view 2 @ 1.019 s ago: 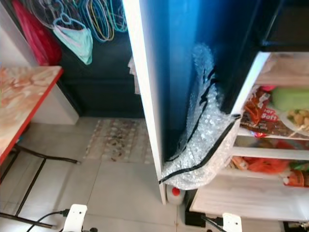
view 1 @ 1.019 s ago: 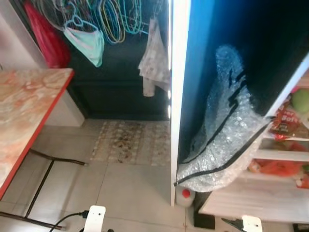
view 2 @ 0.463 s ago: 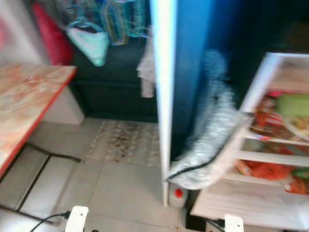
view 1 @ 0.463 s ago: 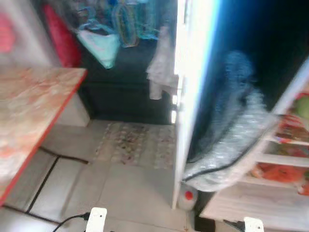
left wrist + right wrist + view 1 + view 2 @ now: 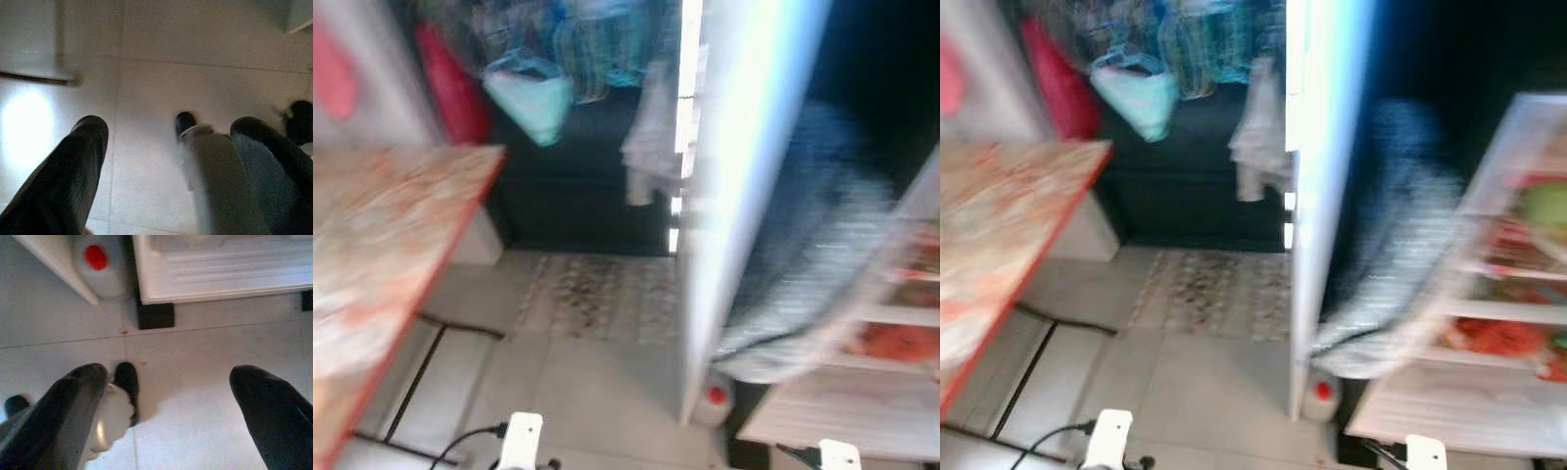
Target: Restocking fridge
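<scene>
The open fridge (image 5: 1489,294) stands ahead on my right, its white shelves (image 5: 1498,313) blurred, with red and green packets on them. Its door edge (image 5: 1317,196) juts toward me, bubble wrap (image 5: 1400,284) hanging inside. A red-capped bottle (image 5: 100,262) sits on the floor at its foot. My left gripper (image 5: 168,161) and right gripper (image 5: 168,401) hang low over the tiles, both spread wide and empty. I judge I am between fetches; next I need stock, perhaps from the red-edged tabletop (image 5: 391,225) to my left.

Surroundings, blurred head views

At left I see a red-edged marble-pattern table (image 5: 382,255); upper centre, hangers (image 5: 1190,44), a mint cloth (image 5: 530,98) and a pale garment (image 5: 1258,137); centre, a patterned mat (image 5: 597,299) on tiled floor (image 5: 1195,392).
</scene>
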Controlling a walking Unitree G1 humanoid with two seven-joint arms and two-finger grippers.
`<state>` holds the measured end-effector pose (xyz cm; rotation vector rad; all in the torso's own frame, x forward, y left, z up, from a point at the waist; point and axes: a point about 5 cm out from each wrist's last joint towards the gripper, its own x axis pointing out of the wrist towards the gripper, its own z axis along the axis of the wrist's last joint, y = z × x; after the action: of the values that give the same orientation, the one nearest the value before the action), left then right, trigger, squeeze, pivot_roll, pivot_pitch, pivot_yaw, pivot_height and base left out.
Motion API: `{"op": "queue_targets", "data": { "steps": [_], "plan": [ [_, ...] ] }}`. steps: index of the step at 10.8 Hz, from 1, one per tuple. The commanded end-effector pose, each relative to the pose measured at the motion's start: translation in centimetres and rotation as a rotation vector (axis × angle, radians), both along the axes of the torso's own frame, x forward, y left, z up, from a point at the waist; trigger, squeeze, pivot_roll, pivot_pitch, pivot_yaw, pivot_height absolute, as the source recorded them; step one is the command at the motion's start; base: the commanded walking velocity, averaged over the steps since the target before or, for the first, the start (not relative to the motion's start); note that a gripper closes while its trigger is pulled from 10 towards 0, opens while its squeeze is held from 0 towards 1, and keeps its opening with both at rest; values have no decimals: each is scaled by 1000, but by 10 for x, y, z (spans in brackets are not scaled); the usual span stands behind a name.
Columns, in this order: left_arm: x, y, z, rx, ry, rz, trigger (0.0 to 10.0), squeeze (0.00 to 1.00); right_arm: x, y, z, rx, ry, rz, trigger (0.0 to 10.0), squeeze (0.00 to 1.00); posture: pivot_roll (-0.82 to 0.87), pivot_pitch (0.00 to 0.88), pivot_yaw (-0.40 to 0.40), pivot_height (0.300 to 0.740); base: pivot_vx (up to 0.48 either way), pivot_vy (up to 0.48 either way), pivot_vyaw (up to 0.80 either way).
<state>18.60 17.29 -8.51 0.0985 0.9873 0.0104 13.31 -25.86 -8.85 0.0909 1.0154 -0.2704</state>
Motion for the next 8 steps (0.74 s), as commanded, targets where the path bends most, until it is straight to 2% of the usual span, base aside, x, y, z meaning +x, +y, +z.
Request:
{"op": "queue_targets", "data": {
  "steps": [1, 3, 8],
  "plan": [
    [-9, 6, -4, 24, 35, 3, 10000, 0, -4, 5, -3, 13, 14, 4, 10000, 0, -92, 57, 64, 740, 0, 251, 0],
    [-8, 10, -3, 33, 35, -4, 10000, 0, -4, 5, -3, 17, 15, -3, 10000, 0, -91, 61, 69, 740, 0, 0, 0],
    [-8, 17, -2, 46, 36, -18, 10000, 0, -7, 10, -6, 26, 44, 2, 10000, 0, -84, 75, 95, 740, 0, 0, -760]
  ]
}}
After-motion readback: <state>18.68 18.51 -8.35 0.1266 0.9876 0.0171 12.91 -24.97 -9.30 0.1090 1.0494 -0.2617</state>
